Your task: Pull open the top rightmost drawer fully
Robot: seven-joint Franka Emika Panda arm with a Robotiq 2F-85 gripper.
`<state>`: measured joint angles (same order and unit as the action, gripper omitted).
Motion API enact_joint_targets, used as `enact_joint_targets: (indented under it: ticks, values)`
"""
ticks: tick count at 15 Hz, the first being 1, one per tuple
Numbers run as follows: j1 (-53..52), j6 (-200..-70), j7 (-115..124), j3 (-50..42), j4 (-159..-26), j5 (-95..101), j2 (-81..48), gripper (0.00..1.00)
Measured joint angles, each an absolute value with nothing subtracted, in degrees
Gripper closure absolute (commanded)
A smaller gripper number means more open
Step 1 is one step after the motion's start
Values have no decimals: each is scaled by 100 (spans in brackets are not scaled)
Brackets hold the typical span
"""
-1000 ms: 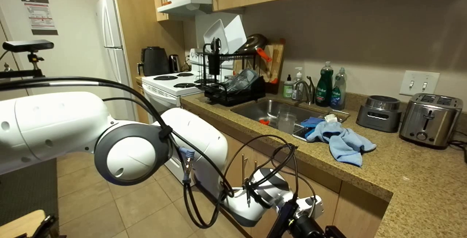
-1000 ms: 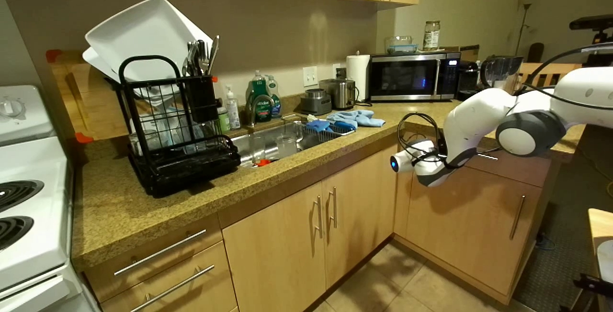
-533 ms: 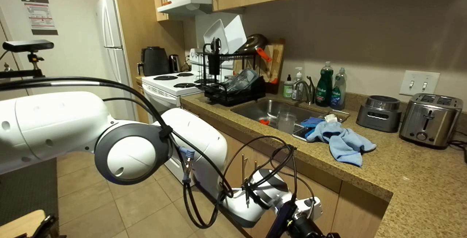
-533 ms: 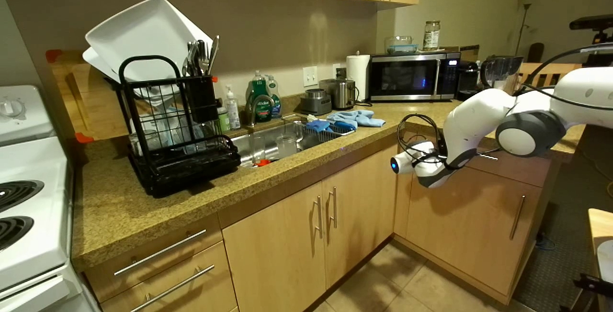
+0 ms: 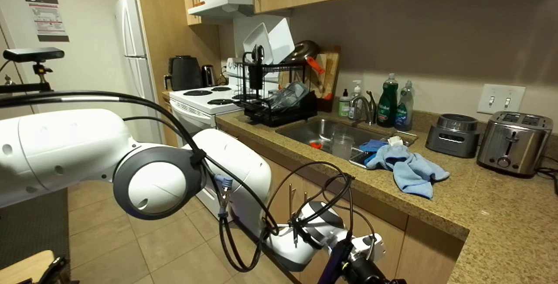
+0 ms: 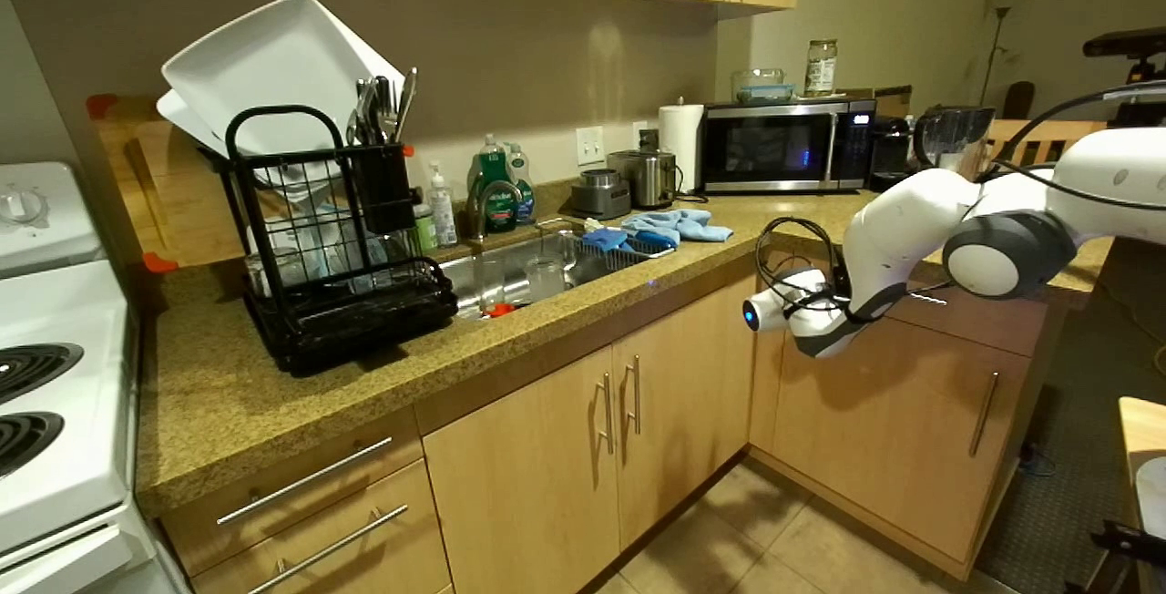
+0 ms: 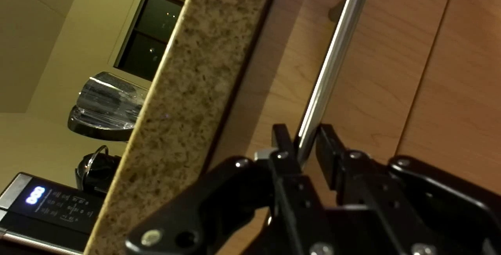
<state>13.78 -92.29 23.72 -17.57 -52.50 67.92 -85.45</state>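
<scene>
The top rightmost drawer (image 6: 988,321) has a flat tan wood front, partly behind the arm in an exterior view. Its front looks flush with the cabinet door below. In the wrist view the drawer front (image 7: 379,71) fills the right half, crossed by a slanting silver bar handle (image 7: 332,63). My black gripper (image 7: 303,135) is shut on that handle, one finger on each side of the bar. A narrow gap shows between the lower parts of the fingers. The drawer's inside is hidden. An exterior view cuts the gripper off at its bottom edge.
The granite counter edge (image 7: 203,71) overhangs right beside the gripper. Below the drawer is a cabinet door (image 6: 893,430) with a vertical handle (image 6: 984,414). Cables (image 5: 344,188) loop around the wrist. A wooden table (image 6: 1143,439) stands at the far right.
In an exterior view the visible black finger has swung inward, so the jaws have come together. The wrist has shifted very slightly; the drawer front has not visibly moved.
</scene>
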Motion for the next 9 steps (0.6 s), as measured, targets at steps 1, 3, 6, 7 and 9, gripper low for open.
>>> enact_joint_targets:
  ticks: [1, 3, 6, 7, 9]
  values:
    - [1367, -9222, 2395, -1757, -5263, 6804, -8545, 94]
    - [1311, -9175, 2457, -1757, -5315, 6838, -8546, 94]
    - [1153, -9032, 2628, -1752, -5453, 6919, -8546, 94]
    - [1085, -8969, 2704, -1745, -5512, 6956, -8546, 94]
    - [942, -8828, 2852, -1726, -5635, 7024, -8546, 94]
